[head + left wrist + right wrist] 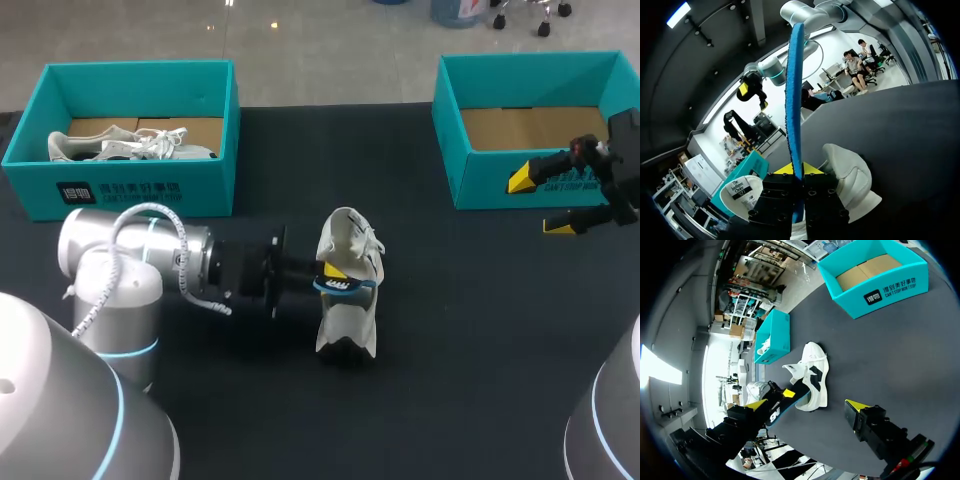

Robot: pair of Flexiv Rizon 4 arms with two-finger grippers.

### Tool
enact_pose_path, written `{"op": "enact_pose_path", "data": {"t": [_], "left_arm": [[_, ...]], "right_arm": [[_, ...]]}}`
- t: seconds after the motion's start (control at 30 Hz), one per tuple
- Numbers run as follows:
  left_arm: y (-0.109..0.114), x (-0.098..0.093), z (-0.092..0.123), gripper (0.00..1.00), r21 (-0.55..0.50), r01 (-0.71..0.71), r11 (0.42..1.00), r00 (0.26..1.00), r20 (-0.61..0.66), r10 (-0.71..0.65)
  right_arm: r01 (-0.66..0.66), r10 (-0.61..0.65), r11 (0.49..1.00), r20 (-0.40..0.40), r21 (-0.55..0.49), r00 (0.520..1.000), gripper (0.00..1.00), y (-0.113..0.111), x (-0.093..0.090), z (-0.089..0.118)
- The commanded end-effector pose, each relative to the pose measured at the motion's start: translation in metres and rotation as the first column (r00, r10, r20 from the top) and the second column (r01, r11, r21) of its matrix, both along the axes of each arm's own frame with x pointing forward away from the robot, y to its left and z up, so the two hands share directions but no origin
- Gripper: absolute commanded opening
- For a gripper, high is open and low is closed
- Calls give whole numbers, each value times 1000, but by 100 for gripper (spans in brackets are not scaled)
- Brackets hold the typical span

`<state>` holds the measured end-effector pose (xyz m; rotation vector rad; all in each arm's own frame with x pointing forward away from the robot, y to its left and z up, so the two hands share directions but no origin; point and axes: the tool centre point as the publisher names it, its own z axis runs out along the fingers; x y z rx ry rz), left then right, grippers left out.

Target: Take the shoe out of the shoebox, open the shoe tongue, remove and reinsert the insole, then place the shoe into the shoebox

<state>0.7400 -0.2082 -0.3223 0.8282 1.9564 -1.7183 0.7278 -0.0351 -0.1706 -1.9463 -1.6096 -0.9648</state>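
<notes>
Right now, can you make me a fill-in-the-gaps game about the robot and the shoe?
The left pincer is shut on a blue ____. The right pincer is ____, holding nothing. The white ____ at the left pincer lies on the black table, not in the right shoebox.
Missing words: insole; open; shoe.

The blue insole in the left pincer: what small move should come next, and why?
Probably ease the blue insole tip-first into the white shoe's opening. The left pincer is shut on it right beside the shoe, whose tongue looks pulled open. The right pincer is open and empty, so it could steady the shoe.
</notes>
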Motion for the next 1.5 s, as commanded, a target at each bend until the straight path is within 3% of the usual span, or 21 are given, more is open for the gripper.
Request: {"op": "enact_pose_path", "data": {"t": [0.03, 0.07, 0.1, 0.23, 0.7, 0.77, 0.8, 1.1, 1.5], "left_arm": [[-2, 0, -1, 0, 1, -4, 1000, 1000, -3, 4], [-1, -1, 0, 9, 1, -6, 1000, 1000, -3, 6], [0, -3, 2, 31, 1, -7, 1000, 1000, -4, 7], [1, -9, 8, 36, 3, -9, 1000, 1000, -6, 9], [1, -26, 19, 27, 34, -8, 999, 1000, 5, 8], [1, -26, 16, 18, 40, -11, 999, 1000, 1, 11], [1, -26, 15, 1, 42, -14, 999, 1000, -1, 14], [-6, -15, 2, 0, 105, -39, 994, 998, 48, 34], [-2, 10, -11, 0, 104, -76, 992, 996, 45, 72]], "right_arm": [[2, -2, 1000, -1, -3, 1000, 100, 0, -1, 0], [2, -2, 1000, -1, -3, 1000, 100, 0, -1, 0], [2, -2, 1000, -1, -3, 1000, 100, 0, -1, 0], [2, -2, 1000, -1, -3, 1000, 100, 0, -1, 0], [2, -2, 1000, -1, -3, 1000, 100, 0, -1, 0], [2, -2, 1000, -1, -3, 1000, 100, 0, -1, 0], [2, -2, 1000, -1, -3, 1000, 100, 0, -1, 0], [2, -2, 1000, -1, -3, 1000, 100, 0, -1, 0], [2, -2, 1000, -1, -3, 1000, 100, 0, -1, 0]]}}
